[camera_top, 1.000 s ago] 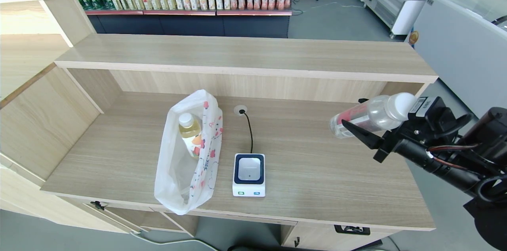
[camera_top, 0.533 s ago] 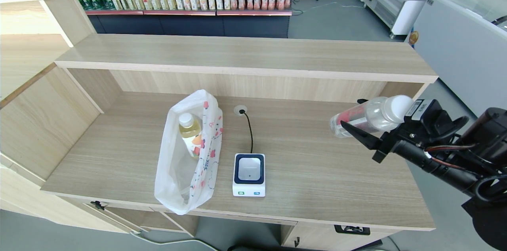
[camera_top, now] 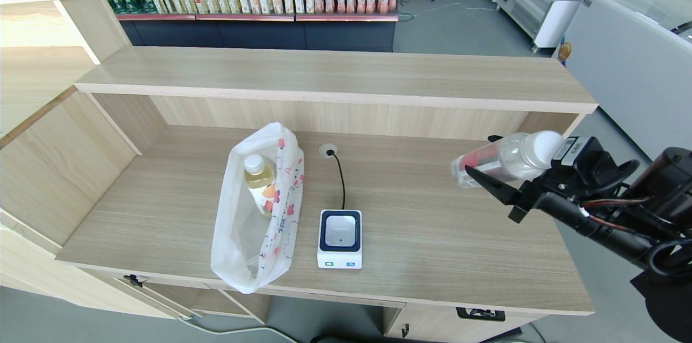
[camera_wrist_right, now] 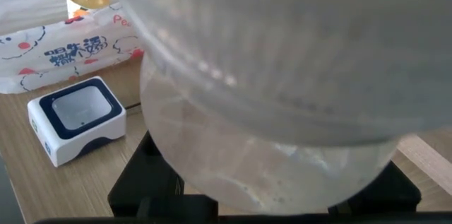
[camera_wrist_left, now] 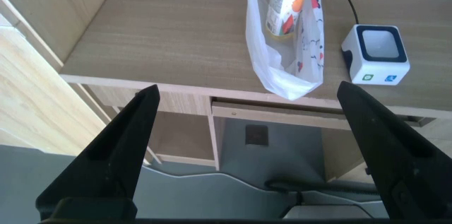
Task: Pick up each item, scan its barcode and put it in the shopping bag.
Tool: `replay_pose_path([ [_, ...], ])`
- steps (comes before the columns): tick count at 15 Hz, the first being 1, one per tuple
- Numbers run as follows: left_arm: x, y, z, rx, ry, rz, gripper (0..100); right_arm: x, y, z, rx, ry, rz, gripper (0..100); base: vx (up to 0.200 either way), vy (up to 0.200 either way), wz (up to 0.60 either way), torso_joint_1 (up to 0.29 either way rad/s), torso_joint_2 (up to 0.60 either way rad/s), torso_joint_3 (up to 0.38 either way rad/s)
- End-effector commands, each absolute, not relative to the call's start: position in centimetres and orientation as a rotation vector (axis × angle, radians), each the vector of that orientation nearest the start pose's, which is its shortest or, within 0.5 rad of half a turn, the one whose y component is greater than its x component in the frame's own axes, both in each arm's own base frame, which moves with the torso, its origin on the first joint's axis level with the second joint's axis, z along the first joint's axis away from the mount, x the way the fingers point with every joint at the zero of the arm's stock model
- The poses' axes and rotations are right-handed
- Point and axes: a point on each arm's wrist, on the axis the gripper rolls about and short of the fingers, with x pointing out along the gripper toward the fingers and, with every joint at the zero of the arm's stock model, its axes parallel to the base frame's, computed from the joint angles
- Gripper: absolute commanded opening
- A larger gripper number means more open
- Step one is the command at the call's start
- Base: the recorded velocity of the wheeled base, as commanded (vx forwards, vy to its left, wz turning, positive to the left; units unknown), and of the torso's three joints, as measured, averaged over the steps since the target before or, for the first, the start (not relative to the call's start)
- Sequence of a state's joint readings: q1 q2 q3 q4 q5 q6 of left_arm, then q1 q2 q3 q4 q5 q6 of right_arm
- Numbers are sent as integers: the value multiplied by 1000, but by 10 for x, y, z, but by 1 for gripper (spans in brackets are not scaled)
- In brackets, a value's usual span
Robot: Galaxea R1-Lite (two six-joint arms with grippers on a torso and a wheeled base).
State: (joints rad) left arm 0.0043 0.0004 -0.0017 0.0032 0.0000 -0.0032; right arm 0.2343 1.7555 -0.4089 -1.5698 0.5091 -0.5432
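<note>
- Head view: a broad stretch of counter (camera_top: 432,224) lay between the scanner (camera_top: 339,237) and the right edge, with a raised ledge (camera_top: 335,75) walling the back.
- The bag (camera_top: 254,224) stood open just left of the scanner, near the front edge, with a yellow drink (camera_top: 258,175) inside.
- The bottle (camera_top: 513,156) bore a red label, its print too small to read.
- The right gripper (camera_top: 489,162) was clamped on the bottle, tilted above the counter's right end.
- The left gripper (camera_wrist_left: 247,88) hung spread wide before the front edge, holding nothing.

I've got an open run of countertop (camera_top: 427,213) from my bottle (camera_top: 503,159) to the scanner (camera_top: 339,237), while its cable (camera_top: 341,178) and the shopping bag (camera_top: 238,235) crowd the left.
</note>
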Motion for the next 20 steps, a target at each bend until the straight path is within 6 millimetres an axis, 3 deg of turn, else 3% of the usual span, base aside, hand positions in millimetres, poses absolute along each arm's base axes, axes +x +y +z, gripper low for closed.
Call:
replay_pose_path([
  [1,-23,0,76,-3,2,5,100,257,73,162,-550,-419,663,0,0,200,0,2,-2,2],
  [8,-23,0,76,-5,2,3,100,267,77,146,-546,-368,692,0,0,200,0,2,4,2],
  [15,-23,0,76,-3,2,3,100,293,86,116,-592,-344,809,0,0,200,0,2,3,2],
  [20,-23,0,76,-3,2,5,100,303,87,94,-621,-302,832,0,0,0,0,0,0,0],
])
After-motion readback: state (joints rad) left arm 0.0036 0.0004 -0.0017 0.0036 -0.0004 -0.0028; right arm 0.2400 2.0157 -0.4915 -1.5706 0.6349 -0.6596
